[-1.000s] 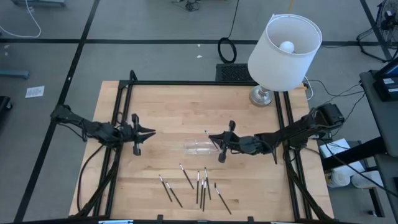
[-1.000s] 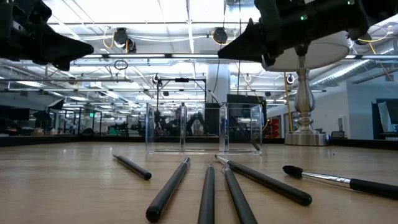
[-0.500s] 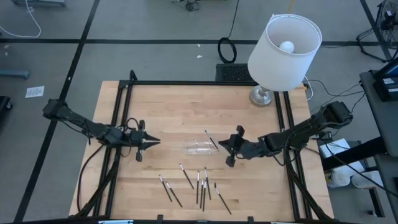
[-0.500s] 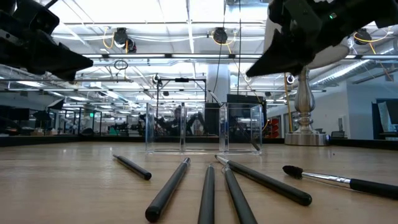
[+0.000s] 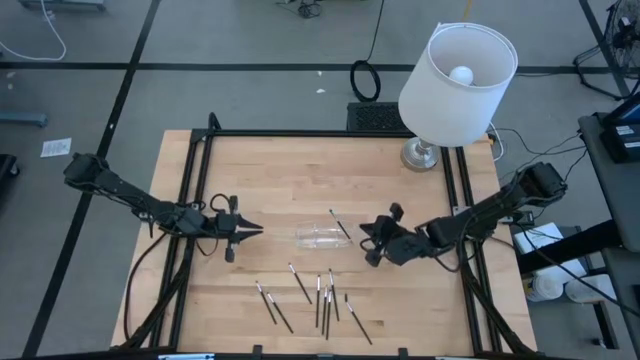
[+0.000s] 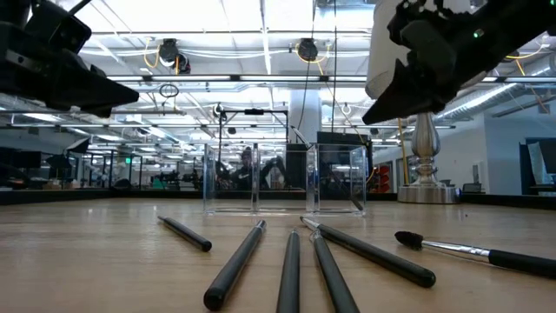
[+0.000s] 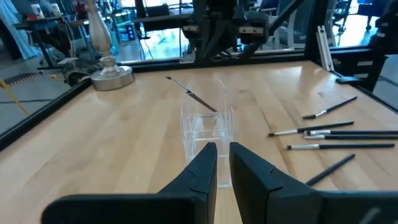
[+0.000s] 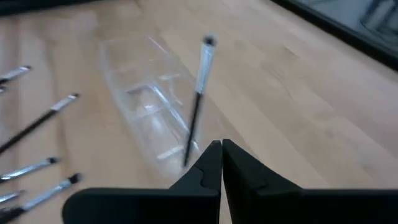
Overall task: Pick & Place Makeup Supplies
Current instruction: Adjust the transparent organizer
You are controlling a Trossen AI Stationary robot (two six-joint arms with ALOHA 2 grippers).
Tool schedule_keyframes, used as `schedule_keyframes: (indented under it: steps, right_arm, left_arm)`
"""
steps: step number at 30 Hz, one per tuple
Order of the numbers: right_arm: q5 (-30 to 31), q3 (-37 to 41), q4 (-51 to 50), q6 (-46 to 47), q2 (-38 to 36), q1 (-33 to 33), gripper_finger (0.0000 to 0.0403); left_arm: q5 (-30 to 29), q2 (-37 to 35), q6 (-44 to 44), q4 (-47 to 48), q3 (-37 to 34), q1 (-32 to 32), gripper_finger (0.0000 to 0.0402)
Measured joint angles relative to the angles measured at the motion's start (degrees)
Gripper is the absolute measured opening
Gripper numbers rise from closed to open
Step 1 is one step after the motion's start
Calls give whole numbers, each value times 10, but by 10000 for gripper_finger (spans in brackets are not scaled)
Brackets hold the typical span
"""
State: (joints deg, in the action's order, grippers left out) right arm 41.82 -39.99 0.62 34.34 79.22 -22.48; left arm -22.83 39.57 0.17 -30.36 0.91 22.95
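A small clear plastic tray [image 5: 316, 237] lies mid-table. One makeup brush [image 8: 198, 99] stands slanted in it, lower end inside, shaft leaning on the tray's wall, bristle tip up. Several more makeup supplies [image 5: 322, 298] lie loose on the wood nearer the front edge, also seen close up in the low view [image 6: 291, 261]. My left gripper [image 5: 258, 231] hovers left of the tray, pointing at it, its fingers [image 7: 208, 163] a narrow gap apart with nothing between. My right gripper [image 5: 366, 238] hovers right of the tray, shut and holding nothing [image 8: 221, 146].
A table lamp with a white shade [image 5: 458, 70] stands on its silver base [image 5: 420, 155] at the far right corner. Black frame rails [image 5: 200, 180] run along the table's left, far and right sides. Bare wood lies between the tray and the far rail.
My right gripper has drawn back from the tray toward the table's right edge, rolling and tipping as it went, still shut. The brush stays leaning in the tray. My left gripper has moved toward the tray and sunk a little.
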Motion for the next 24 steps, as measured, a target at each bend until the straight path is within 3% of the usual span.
schedule_keyframes:
  steps: [6,15,24]
  right_arm:
    - [-23,0,-56,64,6,19,0]
    - [-104,5,-11,57,55,42,0]
    - [-145,5,30,39,69,54,0]
  left_arm:
    - [-2,1,9,0,0,0,51]
    - [-14,1,29,-25,0,0,51]
    - [-17,1,38,-38,0,0,51]
